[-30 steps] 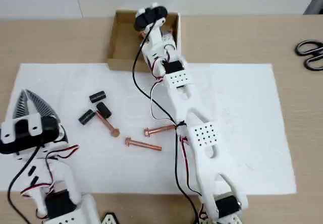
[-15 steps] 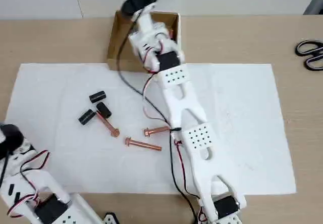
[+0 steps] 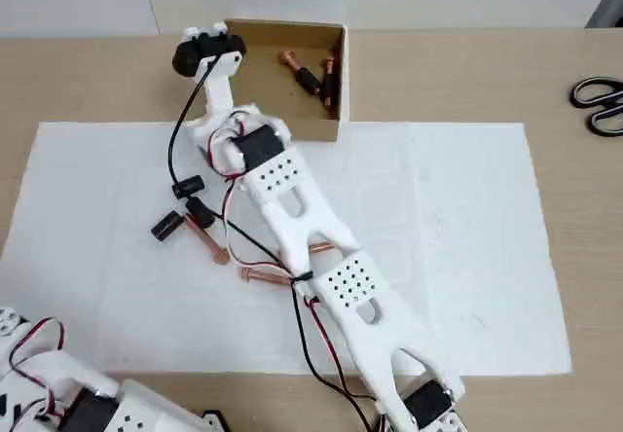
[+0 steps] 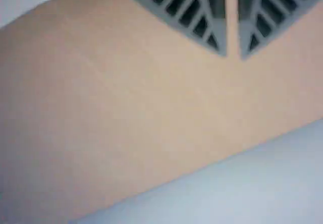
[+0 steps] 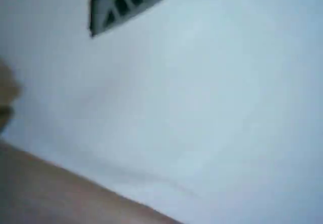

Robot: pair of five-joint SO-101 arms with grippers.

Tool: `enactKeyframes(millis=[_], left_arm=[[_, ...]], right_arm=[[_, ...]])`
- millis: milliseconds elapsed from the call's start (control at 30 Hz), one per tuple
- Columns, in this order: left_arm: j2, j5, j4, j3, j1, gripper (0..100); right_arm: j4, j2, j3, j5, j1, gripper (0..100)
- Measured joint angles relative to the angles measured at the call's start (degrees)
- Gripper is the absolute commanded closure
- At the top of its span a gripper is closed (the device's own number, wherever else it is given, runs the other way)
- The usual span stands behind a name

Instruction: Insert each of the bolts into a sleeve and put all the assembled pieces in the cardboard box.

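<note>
The cardboard box [image 3: 248, 82] stands at the back and holds two assembled pieces [image 3: 313, 77]. Three black sleeves [image 3: 188, 186] lie on the white paper; one sleeve [image 3: 200, 211] is at the end of a copper bolt [image 3: 210, 243]. A second bolt [image 3: 271, 277] lies loose, and a third bolt [image 3: 319, 248] is partly under the right arm [image 3: 255, 150]. That arm stretches across the paper, its wrist just in front of the box's left corner, above the sleeves. My right gripper [image 5: 116, 7] hangs over bare paper. My left gripper [image 4: 232, 50] is shut and empty over the wooden table.
The left arm [image 3: 68, 393] sits low at the front left corner. Scissors [image 3: 599, 101] lie at the far right on the wooden table [image 3: 467, 72]. The white paper [image 3: 458, 218] has open room on its right half.
The right arm swung left out of the box to the paper's back left, uncovering the pieces inside. The left arm drew back toward the front left corner.
</note>
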Motion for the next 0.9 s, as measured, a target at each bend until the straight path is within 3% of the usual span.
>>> enactKeyframes(millis=[100, 167, 333, 500, 633, 900], left_arm=[[0.00, 0.00, 0.09, 0.00, -2.11, 99], [0.00, 0.00, 0.09, 0.00, -2.99, 99], [0.00, 0.00, 2.11, 0.00, -3.60, 99], [0.00, 0.00, 3.78, 0.00, -3.60, 99], [0.00, 0.00, 4.48, 0.00, -3.60, 99], [0.00, 0.00, 4.57, 0.00, -3.60, 99]], right_arm=[[0.00, 0.00, 0.00, -9.05, -1.76, 85.6], [0.00, 0.00, 0.00, -11.25, -2.90, 85.6], [0.44, 0.00, 0.00, -12.22, -5.54, 85.6], [8.62, -0.18, 0.00, -9.23, -9.23, 85.6], [13.10, -2.99, 0.00, -13.89, -10.55, 85.6], [13.71, -4.13, -0.18, -15.47, -9.93, 85.6]])
